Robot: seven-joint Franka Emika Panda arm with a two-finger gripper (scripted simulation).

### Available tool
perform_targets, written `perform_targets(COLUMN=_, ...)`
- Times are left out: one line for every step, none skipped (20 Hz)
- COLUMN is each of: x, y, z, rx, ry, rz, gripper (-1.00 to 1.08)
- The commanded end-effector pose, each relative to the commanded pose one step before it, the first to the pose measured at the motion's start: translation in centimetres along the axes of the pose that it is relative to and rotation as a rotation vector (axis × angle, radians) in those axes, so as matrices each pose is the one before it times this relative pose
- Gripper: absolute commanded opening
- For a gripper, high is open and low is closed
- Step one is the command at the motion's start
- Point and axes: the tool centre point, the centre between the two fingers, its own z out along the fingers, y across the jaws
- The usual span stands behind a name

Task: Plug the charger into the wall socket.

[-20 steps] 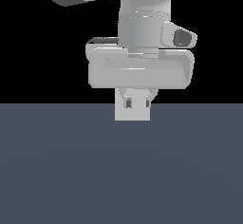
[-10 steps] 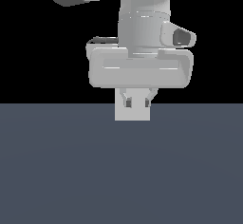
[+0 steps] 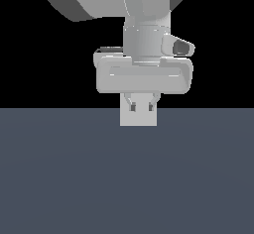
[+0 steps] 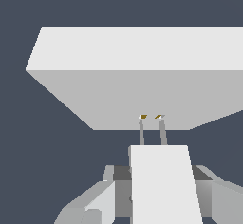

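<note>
In the wrist view my gripper [image 4: 159, 197] is shut on the charger [image 4: 161, 180], a small off-white block held between the two fingers [image 4: 95, 204]. Its two thin prongs [image 4: 141, 134] reach forward, and their tips meet the two orange dots [image 4: 143, 116] on the wall socket [image 4: 142, 76], a large white panel straight ahead. In the exterior view my gripper [image 3: 141, 108] hangs straight down with its fingers in front of the white socket panel [image 3: 138, 119], just above the floor line. The charger cannot be told apart from the panel there.
A flat dark grey-blue floor [image 3: 124, 178] fills the lower half of the exterior view, with black background above. The arm's wide hand body [image 3: 144, 77] sits right above the socket panel.
</note>
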Motion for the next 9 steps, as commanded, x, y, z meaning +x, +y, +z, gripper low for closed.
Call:
perform_targets(x=0.837, y=0.011, z=0.351, rx=-0.00054, ry=-0.00003, rz=-0.00024, gripper=-1.0)
perform_targets(x=0.25, y=0.002, z=0.106, rx=0.0, ry=0.0, rz=0.0, gripper=-1.0)
perform_targets(x=0.214, y=0.0, z=0.09, rx=0.0, ry=0.0, rz=0.0, gripper=-1.0)
perform_targets(x=0.177, y=-0.002, z=0.075, rx=0.0, ry=0.0, rz=0.0, gripper=-1.0)
perform_targets(x=0.141, y=-0.003, z=0.06, rx=0.0, ry=0.0, rz=0.0, gripper=-1.0)
perform_targets(x=0.099, y=0.015, z=0.062, rx=0.0002, ry=-0.00025, rz=0.00037, gripper=-1.0)
perform_targets(x=0.07, y=-0.007, z=0.031, rx=0.0, ry=0.0, rz=0.0, gripper=-1.0)
perform_targets(x=0.032, y=0.014, z=0.021, rx=0.00049, ry=-0.00002, rz=0.00049, gripper=-1.0)
perform_targets(x=0.004, y=-0.006, z=0.003, rx=0.0, ry=0.0, rz=0.0, gripper=-1.0)
